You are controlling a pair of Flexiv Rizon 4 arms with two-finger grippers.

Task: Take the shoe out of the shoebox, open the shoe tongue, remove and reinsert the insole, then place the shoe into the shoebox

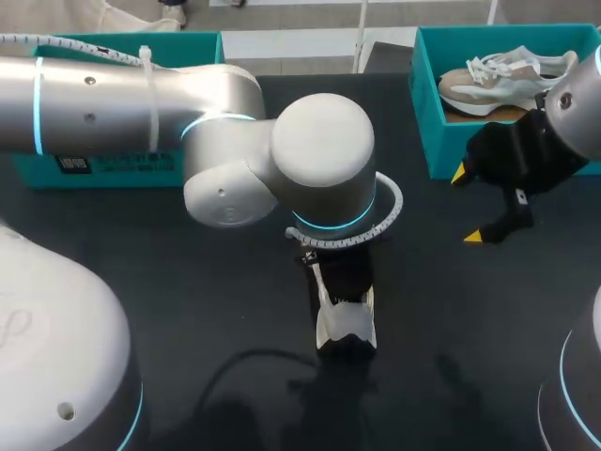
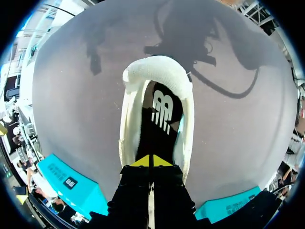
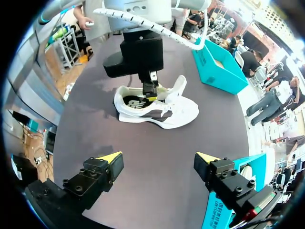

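A white shoe with dark side panels (image 3: 176, 112) lies on the dark table near its middle, and only its heel end (image 1: 346, 329) shows under my left arm in the head view. My left gripper (image 2: 151, 161) is shut, its yellow tips together down inside the shoe's opening (image 3: 151, 93). They rest over the black insole with a white logo (image 2: 159, 119), which lies flat in the shoe; whether the tips pinch it I cannot tell. My right gripper (image 1: 468, 205) hangs open and empty to the right of the shoe, well apart from it (image 3: 158, 158).
A teal shoebox (image 1: 424, 103) at the back right holds a second, beige and white shoe (image 1: 507, 75). Another teal box (image 1: 113, 164) stands at the back left behind my left arm. A dark cable's shadow crosses the table past the shoe's heel (image 2: 238, 90).
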